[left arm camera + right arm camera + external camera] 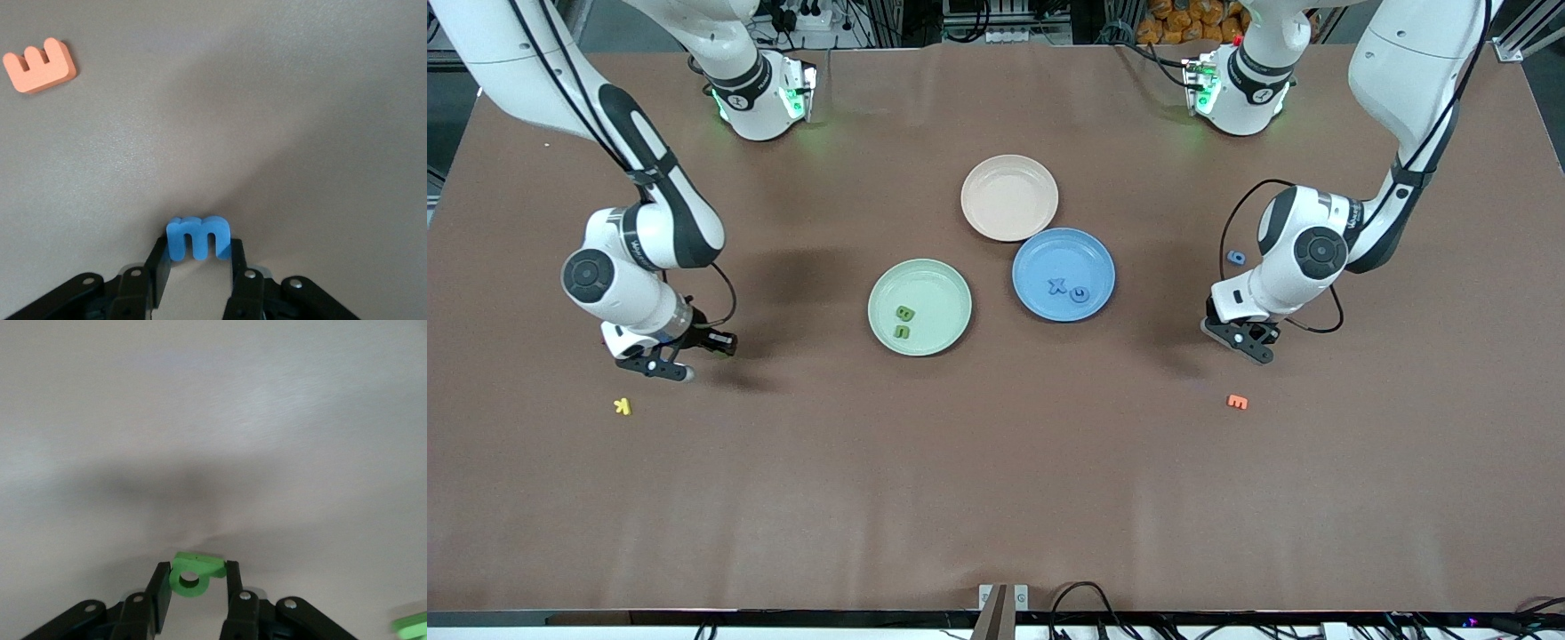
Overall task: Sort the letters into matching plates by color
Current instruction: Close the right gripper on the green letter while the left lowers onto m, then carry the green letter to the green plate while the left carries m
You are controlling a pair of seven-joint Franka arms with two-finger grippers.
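Observation:
The pale green plate (951,293) holds two green letters (903,322). The blue plate (1089,258) holds a blue X (1056,286) and a round blue letter (1080,294). A third blue letter (1235,257) lies on the table toward the left arm's end. My left gripper (1249,342) is low over the table beside an orange E; in the left wrist view (199,245) it is shut on a blue m (199,233). My right gripper (665,366) is low over the table near a yellow K; in the right wrist view (195,570) it is shut on a green letter with a hole (179,580). Another green piece (410,625) lies close by.
A beige-pink plate (1009,173) touches the blue plate, farther from the front camera. An orange E (1237,402) (40,65) lies nearer the front camera than my left gripper. A yellow K (623,406) lies nearer the front camera than my right gripper.

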